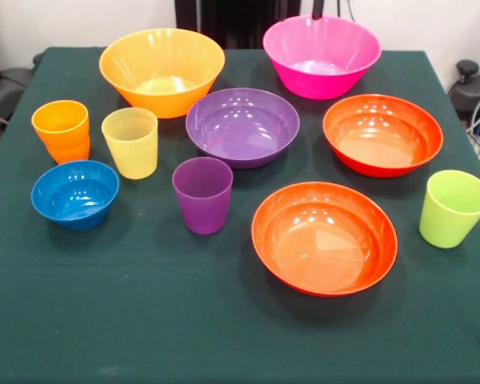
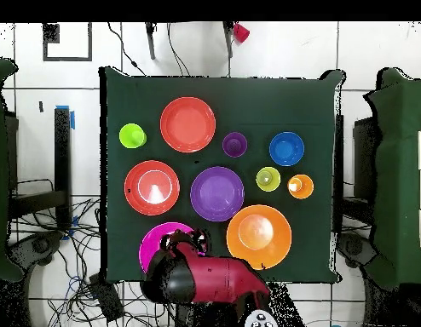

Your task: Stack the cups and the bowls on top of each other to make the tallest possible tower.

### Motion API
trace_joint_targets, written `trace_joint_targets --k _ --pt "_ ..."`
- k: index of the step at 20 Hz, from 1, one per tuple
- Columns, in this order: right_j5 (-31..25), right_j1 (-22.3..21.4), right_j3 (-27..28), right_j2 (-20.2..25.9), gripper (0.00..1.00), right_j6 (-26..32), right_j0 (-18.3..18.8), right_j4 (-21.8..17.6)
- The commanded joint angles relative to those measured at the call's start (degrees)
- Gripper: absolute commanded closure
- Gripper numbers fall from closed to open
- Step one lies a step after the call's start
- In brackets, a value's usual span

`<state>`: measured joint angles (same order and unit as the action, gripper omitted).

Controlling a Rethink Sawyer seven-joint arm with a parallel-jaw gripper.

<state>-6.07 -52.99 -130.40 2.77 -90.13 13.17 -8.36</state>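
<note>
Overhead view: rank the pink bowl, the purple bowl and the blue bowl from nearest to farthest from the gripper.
1. Pink bowl: at the table's bottom edge, partly under the gripper.
2. Purple bowl: mid-table, just up and right of the gripper.
3. Blue bowl: toward the upper right, clearly farthest.

We find the scene brightly and evenly lit from above. In the front view, white glare sits in the hollow of the pink bowl [image 1: 322,54], the yellow-orange bowl [image 1: 162,70] and the nearer red-orange bowl [image 1: 324,238]. Shadows on the green cloth [image 1: 144,320] are soft and short, hugging each base. The lime green cup [image 1: 454,208] glows as light passes through it. In the overhead view, pale glare marks the yellow-orange bowl [image 2: 258,236] too.
</note>
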Motion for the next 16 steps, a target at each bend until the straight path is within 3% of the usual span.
trace_joint_targets --k 1,5,16 --pt "3.52 10.54 1.49 0.94 0.0 -4.42 0.43 -6.42" --pt "7.18 15.42 4.51 -2.22 0.0 -6.33 -1.33 -7.7" --pt "10.06 16.87 3.85 -1.0 0.0 -8.43 -0.37 -7.46"
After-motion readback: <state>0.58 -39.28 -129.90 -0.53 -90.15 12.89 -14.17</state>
